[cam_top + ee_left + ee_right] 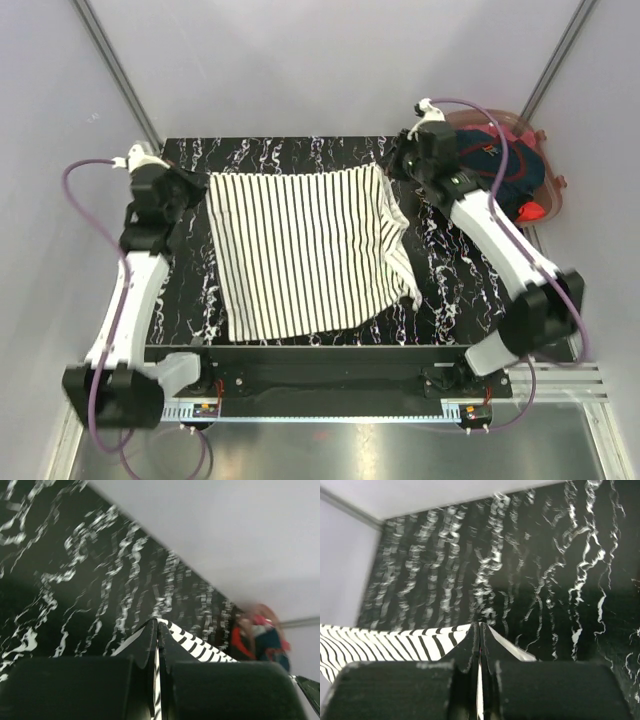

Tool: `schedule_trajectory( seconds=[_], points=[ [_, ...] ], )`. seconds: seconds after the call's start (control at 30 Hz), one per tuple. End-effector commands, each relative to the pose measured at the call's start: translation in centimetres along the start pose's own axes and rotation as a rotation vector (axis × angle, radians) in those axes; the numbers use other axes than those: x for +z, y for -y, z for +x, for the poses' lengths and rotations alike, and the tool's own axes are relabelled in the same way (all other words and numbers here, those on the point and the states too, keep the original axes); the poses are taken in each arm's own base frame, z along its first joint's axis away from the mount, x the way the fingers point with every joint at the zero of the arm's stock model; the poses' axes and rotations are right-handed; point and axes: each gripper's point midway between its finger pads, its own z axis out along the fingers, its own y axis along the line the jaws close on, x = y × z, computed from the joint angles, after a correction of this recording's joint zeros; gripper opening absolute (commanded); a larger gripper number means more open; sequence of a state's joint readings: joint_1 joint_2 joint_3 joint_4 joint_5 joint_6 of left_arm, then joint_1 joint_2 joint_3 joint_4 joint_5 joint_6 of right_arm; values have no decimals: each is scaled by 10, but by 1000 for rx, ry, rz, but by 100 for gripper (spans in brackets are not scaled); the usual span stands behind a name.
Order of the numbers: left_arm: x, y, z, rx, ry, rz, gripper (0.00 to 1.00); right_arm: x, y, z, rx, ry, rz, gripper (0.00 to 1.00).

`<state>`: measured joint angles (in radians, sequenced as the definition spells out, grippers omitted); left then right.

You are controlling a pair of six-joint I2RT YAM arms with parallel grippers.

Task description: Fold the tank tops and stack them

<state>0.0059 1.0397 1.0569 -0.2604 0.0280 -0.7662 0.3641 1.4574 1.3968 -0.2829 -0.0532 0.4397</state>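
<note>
The white, navy-striped tank top hangs stretched between the two pincers over the black marbled worktop. The left pincer is pinched tight on its far left corner, and the right pincer is pinched tight on its far right corner. The navy tank top sits bunched in a pinkish tub beside the worktop's far right corner.

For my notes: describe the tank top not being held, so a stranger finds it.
Off the black marbled table's far right corner sits a pinkish bin. Bunched inside is the navy tank top with red trim, unlike the striped top spread out.
</note>
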Motion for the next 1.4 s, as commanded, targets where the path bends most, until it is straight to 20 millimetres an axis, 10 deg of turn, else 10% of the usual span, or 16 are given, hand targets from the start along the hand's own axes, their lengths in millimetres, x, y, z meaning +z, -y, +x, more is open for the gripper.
schedule_trajectory(
  seconds=[0.0, 0.2, 0.23, 0.27, 0.3, 0.33, 0.4, 0.53, 0.63, 1.0, 1.37],
  points=[
    [40, -19, -6, -76, 87, -65, 0, 42, 24, -15, -21, 38, 123, 0],
    [133, -49, 17, -137, 74, -180, 0, 148, 61, -23, -17, 12, 218, 4],
    [157, -48, 17, -125, 64, -188, 0, 168, 64, -31, -26, 4, 228, 16],
    [167, -46, 18, -111, 48, -196, 3, 173, 63, -36, -32, 0, 237, 56],
    [177, -43, 19, -94, 23, -206, 20, 177, 62, -40, -38, -5, 241, 74],
    [190, -44, 19, -36, -24, -262, 59, 176, 60, -48, -54, -12, 250, 80],
    [191, -42, 28, 40, -60, -357, 78, 172, 66, -38, -67, -45, 271, 81],
    [164, -43, 43, 115, -49, -418, 99, 141, 81, -34, -76, -4, 347, 70],
    [138, -48, 67, 66, -98, -367, 97, 124, 96, -5, -59, -53, 386, 57],
    [30, -98, 169, 4, -311, -422, 90, 46, 95, 127, 25, -348, 341, 56],
    [-17, -141, 244, 41, -477, -427, 74, 15, 116, 182, 36, -430, 377, 46]
  ],
)
